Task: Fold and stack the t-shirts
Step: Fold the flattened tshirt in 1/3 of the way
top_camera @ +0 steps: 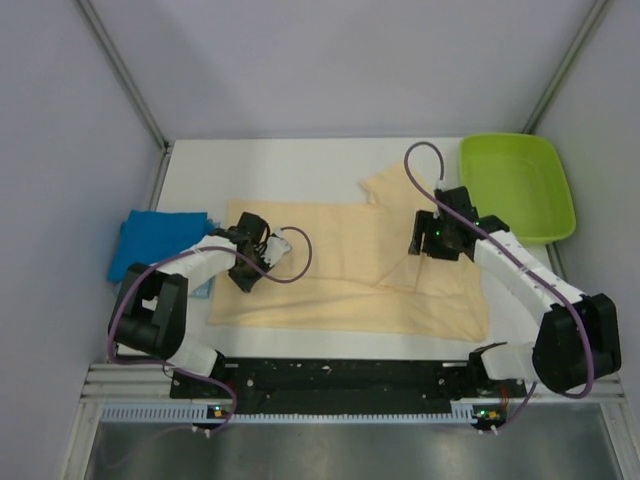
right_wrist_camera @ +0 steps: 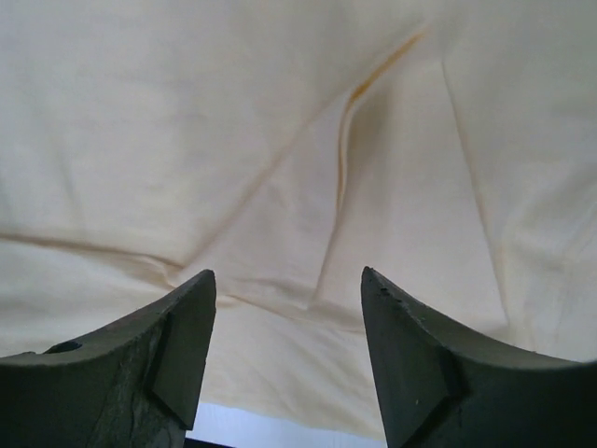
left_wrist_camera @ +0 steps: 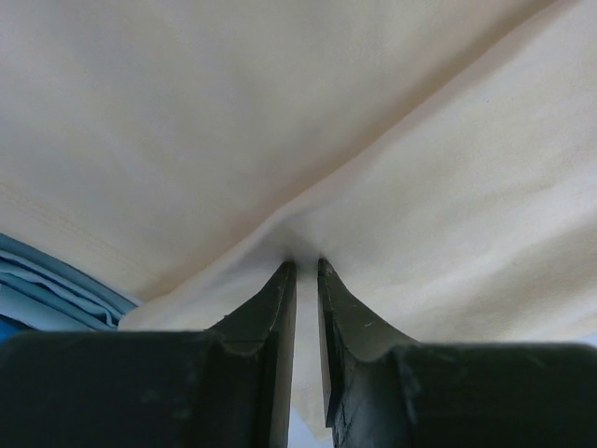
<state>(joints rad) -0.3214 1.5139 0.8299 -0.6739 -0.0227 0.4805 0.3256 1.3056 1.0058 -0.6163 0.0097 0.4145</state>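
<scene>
The pale peach-cream t-shirt (top_camera: 350, 270) lies spread across the middle of the table, with a fold raised at its right side. The bright blue t-shirt (top_camera: 155, 240) lies folded at the left edge; its layers show in the left wrist view (left_wrist_camera: 51, 289). My left gripper (top_camera: 243, 280) is shut on a pinch of the peach shirt's left part (left_wrist_camera: 303, 245). My right gripper (top_camera: 420, 250) is open just above the shirt's right part (right_wrist_camera: 289, 280), its fingers (right_wrist_camera: 187, 327) apart with cloth beneath them.
A lime-green plastic tray (top_camera: 516, 186) stands at the back right of the white table (top_camera: 300, 165). Grey walls close in the table on three sides. A black rail runs along the near edge.
</scene>
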